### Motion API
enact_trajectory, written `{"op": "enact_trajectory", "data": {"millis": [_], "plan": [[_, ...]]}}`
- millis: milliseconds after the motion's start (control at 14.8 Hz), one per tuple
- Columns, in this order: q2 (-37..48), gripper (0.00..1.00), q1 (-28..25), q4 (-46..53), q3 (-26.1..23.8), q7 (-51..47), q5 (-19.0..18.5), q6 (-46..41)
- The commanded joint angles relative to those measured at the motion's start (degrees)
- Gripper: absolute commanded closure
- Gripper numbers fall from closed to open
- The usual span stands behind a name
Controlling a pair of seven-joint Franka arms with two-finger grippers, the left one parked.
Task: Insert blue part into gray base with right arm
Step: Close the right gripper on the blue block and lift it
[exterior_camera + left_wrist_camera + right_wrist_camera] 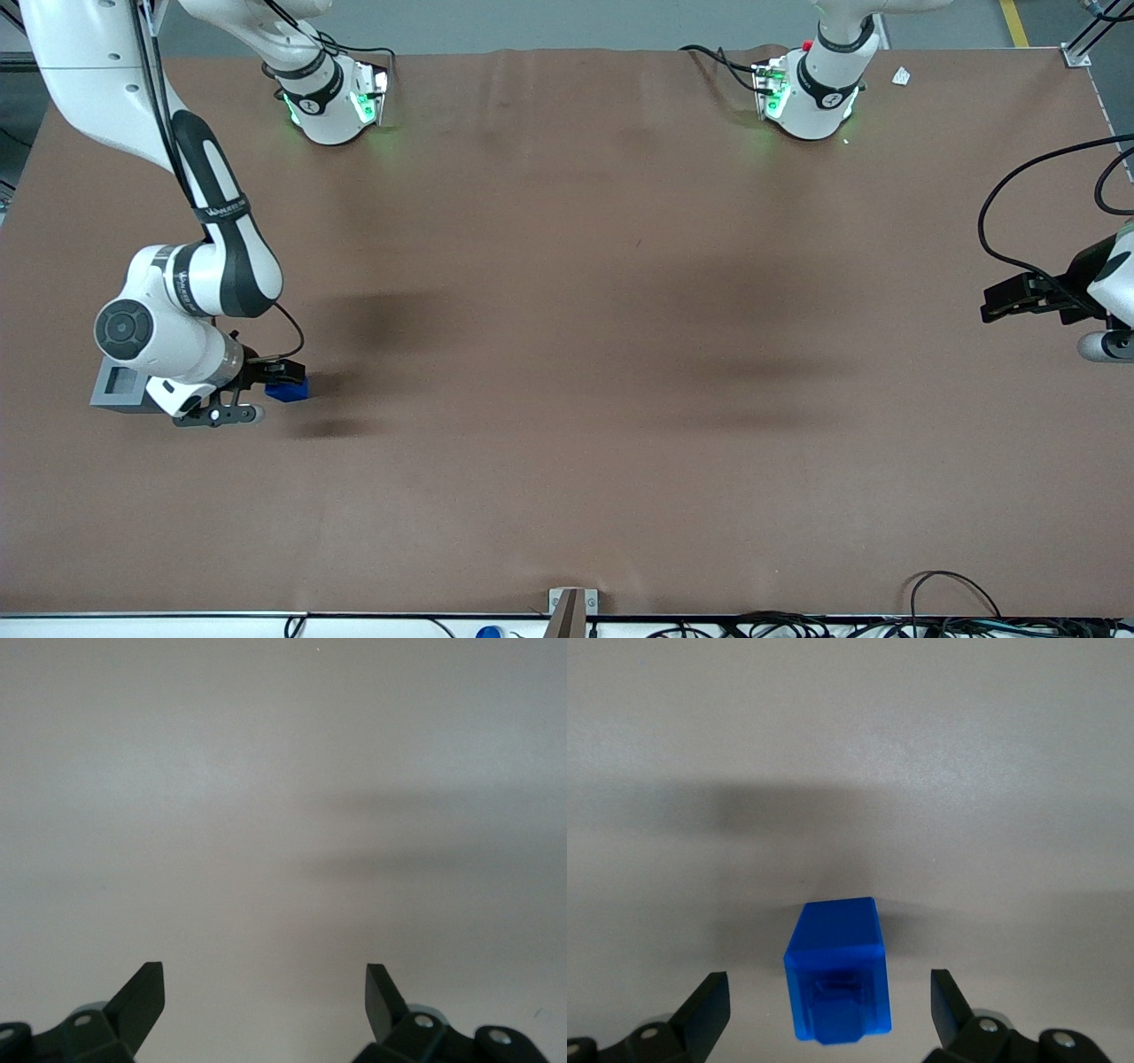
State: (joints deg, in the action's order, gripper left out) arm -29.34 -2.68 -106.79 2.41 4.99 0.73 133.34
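Note:
The blue part (288, 390) is a small bright-blue block on the brown table at the working arm's end. In the right wrist view it (836, 979) lies between the two open fingers, its raised stud facing the camera, touching neither finger (709, 1005). My right gripper (270, 383) (830, 1003) is open, low over the table and above the blue part. The gray base (120, 386) stands beside the wrist, partly hidden by the arm, its square recess showing on top. The right arm (217, 257) reaches down from above.
The brown table (567, 354) spreads wide toward the parked arm's end. Two arm bases (332, 102) (811, 93) stand at the table's farthest edge from the front camera. Cables (957, 611) lie along the nearest edge.

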Motion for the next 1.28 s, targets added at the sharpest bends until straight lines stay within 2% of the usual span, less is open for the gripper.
{"op": "enact_trajectory", "data": {"millis": [0,270,674,876,1213], "plan": [[-0.72,0.00,0.48,-0.52,-0.12,1.16,-0.64,1.13],[-1.16,0.01,0.39,-0.52,-0.21,1.07,-0.55,1.04],[-1.07,0.16,0.30,-0.26,-0.12,1.33,-0.64,0.52],[-1.07,0.31,0.21,0.01,-0.12,1.60,-0.64,0.43],[-0.90,0.65,0.30,0.18,0.05,2.13,-0.73,-0.10]]}}
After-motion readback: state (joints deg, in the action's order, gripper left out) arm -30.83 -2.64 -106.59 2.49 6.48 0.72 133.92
